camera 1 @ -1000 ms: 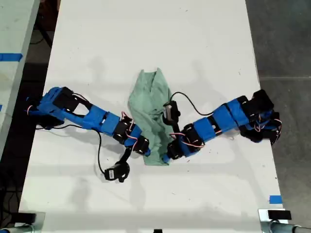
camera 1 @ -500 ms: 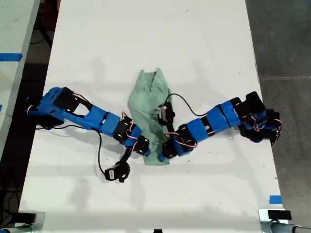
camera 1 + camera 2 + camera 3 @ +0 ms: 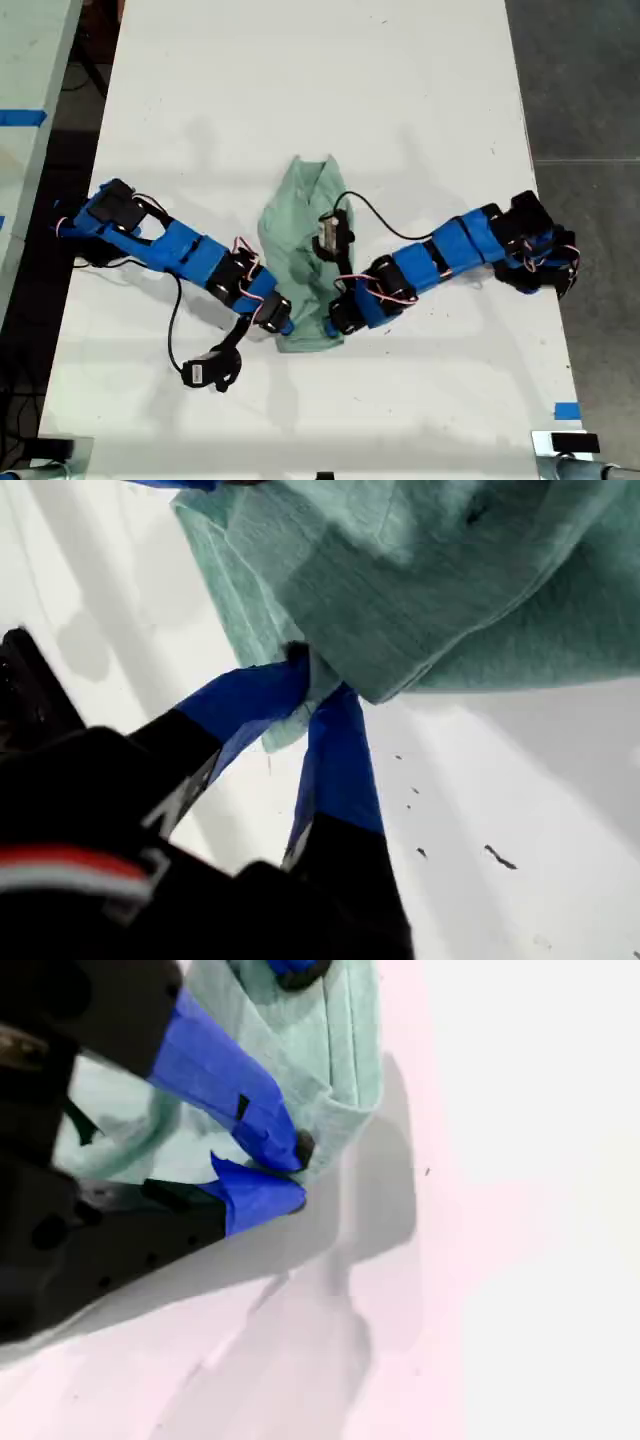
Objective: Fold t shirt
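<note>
The pale mint-green t shirt point(image 3: 300, 215) lies bunched lengthwise in the middle of the white table point(image 3: 300, 80). In the exterior view my first gripper point(image 3: 287, 327) reaches in from the left to the shirt's near end. My second gripper point(image 3: 332, 322) reaches in from the right to that same end. The first wrist view shows my first gripper point(image 3: 320, 680) shut on a folded corner of the t shirt point(image 3: 430, 570). The second wrist view shows my second gripper point(image 3: 295, 1175) shut on the hemmed edge of the t shirt point(image 3: 340, 1060).
A black wrist camera point(image 3: 205, 372) is fixed by a bracket below the arm at the exterior view's left. Another camera point(image 3: 330, 232) sits over the shirt. Blue tape point(image 3: 566, 410) marks the table at the exterior view's lower right. Dark floor point(image 3: 580, 80) borders the table.
Both grippers have drawn closer together and shifted toward the exterior view's bottom left. The shirt's near end went with them and the whole shirt slid slightly that way.
</note>
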You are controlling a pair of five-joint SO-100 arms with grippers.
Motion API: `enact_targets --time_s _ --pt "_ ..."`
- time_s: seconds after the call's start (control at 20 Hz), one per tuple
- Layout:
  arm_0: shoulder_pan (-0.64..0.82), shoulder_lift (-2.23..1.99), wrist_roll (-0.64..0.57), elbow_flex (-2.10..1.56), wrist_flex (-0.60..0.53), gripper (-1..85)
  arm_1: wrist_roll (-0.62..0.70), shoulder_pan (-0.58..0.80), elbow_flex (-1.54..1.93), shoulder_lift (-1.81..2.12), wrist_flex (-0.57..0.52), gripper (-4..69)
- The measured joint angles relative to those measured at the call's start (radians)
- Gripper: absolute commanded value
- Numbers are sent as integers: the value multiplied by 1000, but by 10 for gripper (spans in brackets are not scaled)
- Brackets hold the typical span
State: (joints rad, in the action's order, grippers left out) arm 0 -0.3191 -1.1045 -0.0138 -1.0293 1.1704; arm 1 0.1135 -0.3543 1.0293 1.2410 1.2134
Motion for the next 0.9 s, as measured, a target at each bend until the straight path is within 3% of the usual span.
enact_targets --time_s 0.2,0.45,0.55,0.7,0.75,0.9 --pt "61 -201 5 -20 169 -2 101 109 92 201 2 8" --pt "420 -262 -101 -52 304 -2 242 411 146 321 3 13" --pt "566 -256 -146 -52 305 -1 284 546 189 321 -9 66" --pt "703 -253 -183 -52 318 116 337 672 198 319 -41 255" --pt "727 -253 -186 -52 334 176 357 693 198 319 -41 279" --pt "792 -308 -250 -52 365 173 400 727 161 321 17 288"
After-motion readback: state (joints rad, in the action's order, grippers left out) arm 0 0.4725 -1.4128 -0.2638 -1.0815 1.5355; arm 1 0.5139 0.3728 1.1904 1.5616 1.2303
